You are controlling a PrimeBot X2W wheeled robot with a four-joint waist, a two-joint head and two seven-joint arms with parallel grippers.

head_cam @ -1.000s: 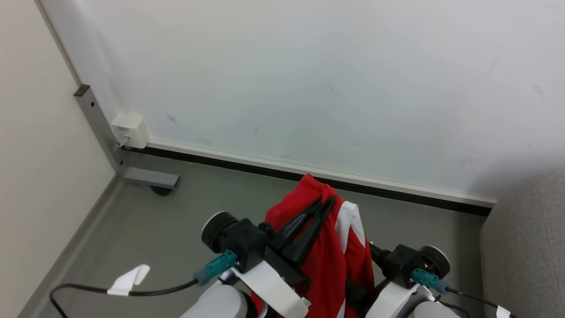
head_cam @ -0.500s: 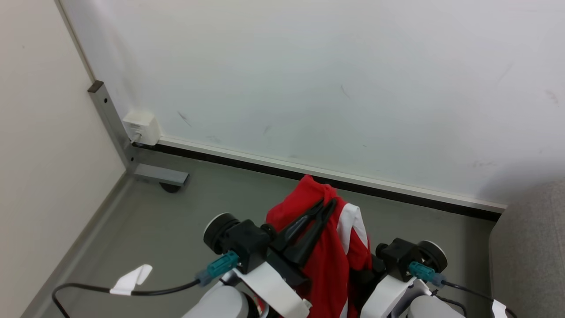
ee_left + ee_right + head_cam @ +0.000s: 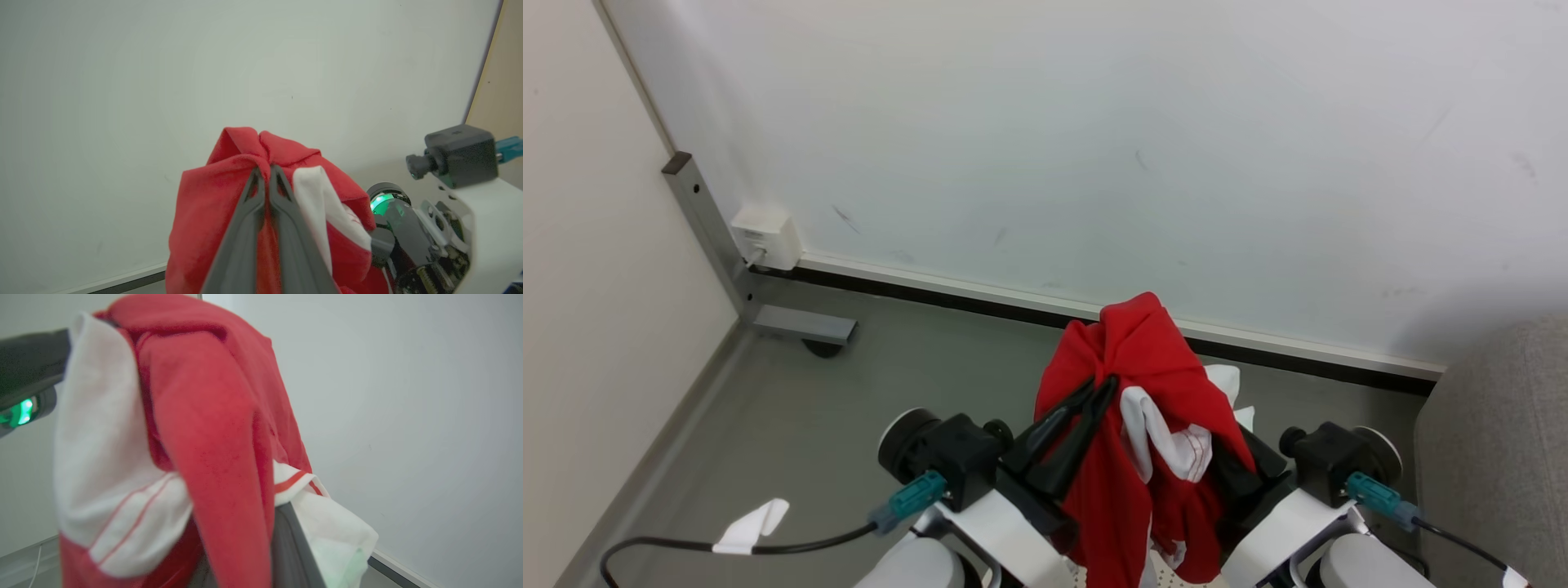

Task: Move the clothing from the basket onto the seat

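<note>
The red clothing (image 3: 1135, 359) hangs bunched in the air between my two grippers, its white lining (image 3: 1168, 429) turned outward. My left gripper (image 3: 1104, 385) is shut on a red fold near the top, and its fingertips (image 3: 255, 175) pinch the cloth in the left wrist view. My right gripper (image 3: 1232, 447) sits under the draped garment; one dark finger (image 3: 290, 547) pokes out beneath the white hem (image 3: 327, 522), tight against the fold. The grey seat (image 3: 1494, 457) stands at the lower right. At the bottom edge a sliver of the basket (image 3: 1168, 578) shows as perforated white.
A pale wall (image 3: 1094, 139) with a dark skirting strip runs across ahead, above grey floor (image 3: 792, 425). A metal post with a foot (image 3: 800, 325) and a white socket box (image 3: 765, 238) stand in the left corner. A black cable with a white tag (image 3: 747, 527) trails at the lower left.
The garment's top now stands higher above my left fingertips, and more white lining shows. My right gripper has shifted right and up. The head camera has also moved slightly.
</note>
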